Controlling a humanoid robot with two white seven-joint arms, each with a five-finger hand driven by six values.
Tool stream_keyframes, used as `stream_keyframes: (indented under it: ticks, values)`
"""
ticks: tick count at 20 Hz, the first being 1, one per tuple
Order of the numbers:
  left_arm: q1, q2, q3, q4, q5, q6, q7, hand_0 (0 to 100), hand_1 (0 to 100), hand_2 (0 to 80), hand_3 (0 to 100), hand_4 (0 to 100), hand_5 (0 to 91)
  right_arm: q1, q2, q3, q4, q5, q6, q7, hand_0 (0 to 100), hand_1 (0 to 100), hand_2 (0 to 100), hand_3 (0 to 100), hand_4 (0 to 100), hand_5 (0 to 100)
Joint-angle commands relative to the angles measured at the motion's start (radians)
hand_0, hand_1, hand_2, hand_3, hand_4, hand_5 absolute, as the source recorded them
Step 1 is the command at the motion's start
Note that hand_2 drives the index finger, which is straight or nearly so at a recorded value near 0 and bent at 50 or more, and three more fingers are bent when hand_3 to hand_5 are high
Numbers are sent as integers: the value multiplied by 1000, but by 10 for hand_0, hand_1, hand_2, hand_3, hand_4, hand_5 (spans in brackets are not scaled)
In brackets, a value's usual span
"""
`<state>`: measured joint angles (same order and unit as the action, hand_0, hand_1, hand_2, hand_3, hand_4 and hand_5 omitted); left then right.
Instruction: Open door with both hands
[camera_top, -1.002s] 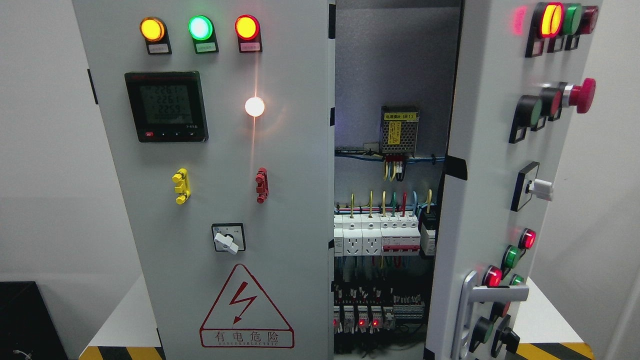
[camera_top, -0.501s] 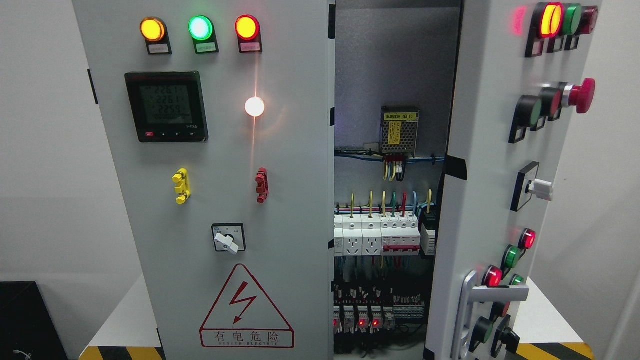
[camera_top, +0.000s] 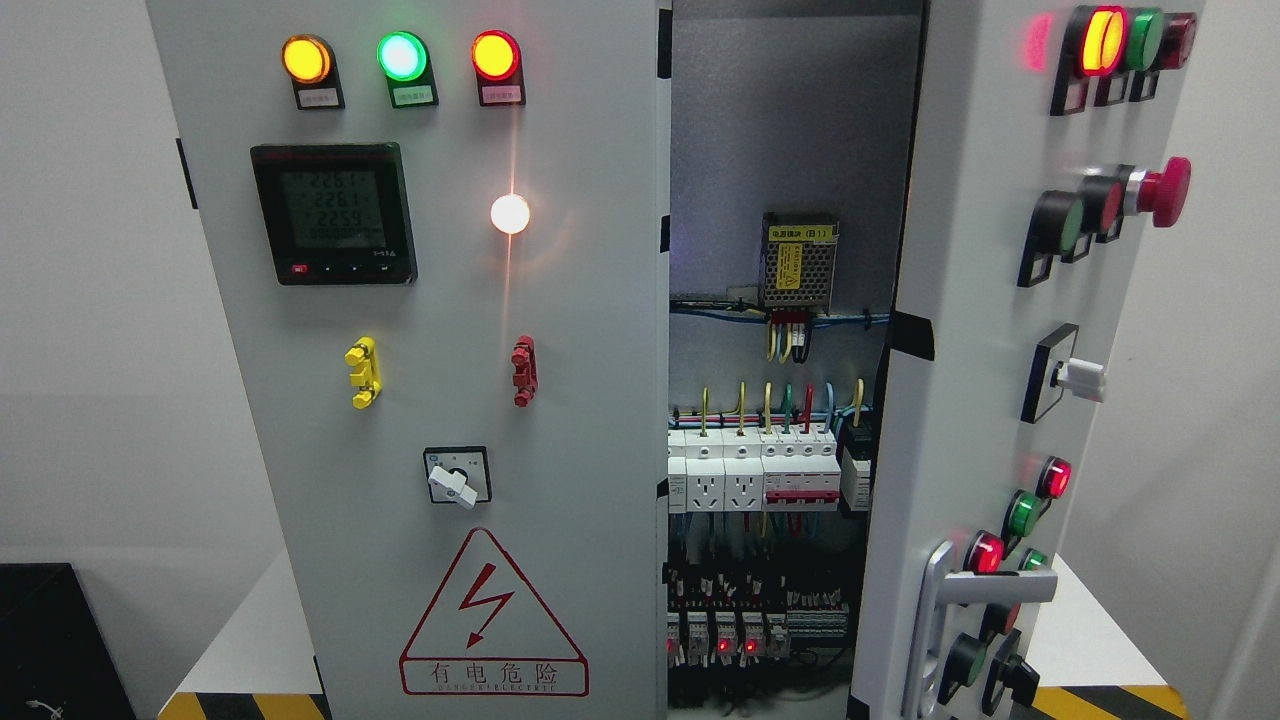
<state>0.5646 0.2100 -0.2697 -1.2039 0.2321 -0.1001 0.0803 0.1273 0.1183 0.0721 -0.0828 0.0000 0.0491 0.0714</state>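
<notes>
Nothing has moved since the earlier frames: the right door (camera_top: 985, 330) stands swung partly outward at the picture's right, baring the breakers (camera_top: 752, 470) and wiring inside, while the left door (camera_top: 440, 400) sits shut and flush with the cabinet. Neither robot hand is in view, so whether their fingers are spread or curled cannot be told. Reaching in blind for the silver handle (camera_top: 940, 620) risks bumping the red emergency button (camera_top: 1165, 190) or the switches around it, and a hand straying into the gap could touch live parts
</notes>
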Motion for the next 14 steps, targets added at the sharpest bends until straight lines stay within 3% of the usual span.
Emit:
stream_keyframes:
  ticks: [1,7,14]
  values:
    - [35,239,-22,-601,4,0,4,0,0,0,0,0,0,0,0,0,0,-21,0,1,191,0,0,0,0,0]
    - [12,305,-31,-747,7,-1,4,0,0,0,0,0,0,0,0,0,0,-21,0,1,191,0,0,0,0,0]
    - [-83,394,-109,-852,32,-16,3,0,0,0,0,0,0,0,0,0,0,-21,0,-1,191,0,0,0,0,0]
